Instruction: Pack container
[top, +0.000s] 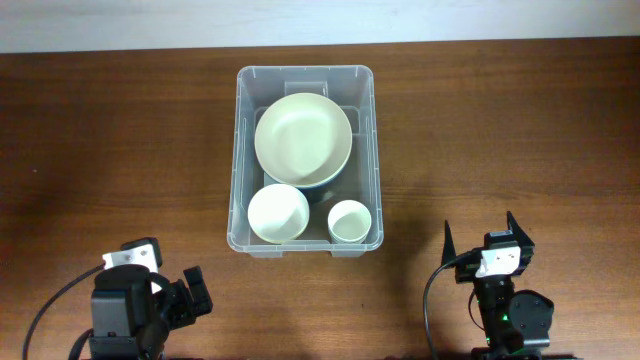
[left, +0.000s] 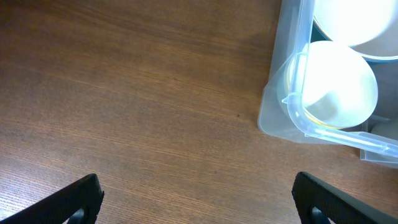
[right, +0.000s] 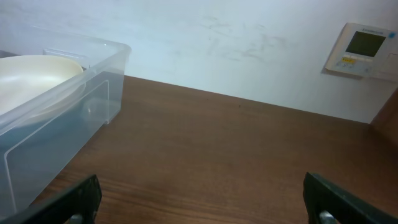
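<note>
The container (top: 240, 150), a clear plastic bin, sits on the brown wooden table (top: 120, 130) near the middle, a little toward the far edge. Three pale dishes lie inside it. A large bowl (top: 303, 138) fills the far half and sits on something dark whose edge shows under its near side. A smaller bowl (top: 278, 213) is in the near left corner, and a small cup (top: 348, 221) is in the near right corner. All three stand mouth up.

The left gripper (left: 198, 200) hangs over bare wood at the near left of the table, well apart from the bin. Its jaws are spread wide with nothing between them. Its wrist camera looks toward the bin's near left corner, where the smaller bowl shows through the clear wall.

The right gripper (top: 482, 240) sits at the near right of the table, beside the bin but not touching it. Its fingers are also spread wide and hold nothing. Its wrist camera looks past the bin's right side wall, with the rim of the large bowl visible above it. Beyond the table it shows a white wall (right: 217, 37) with a small control panel (right: 364, 50) mounted on it.
</note>
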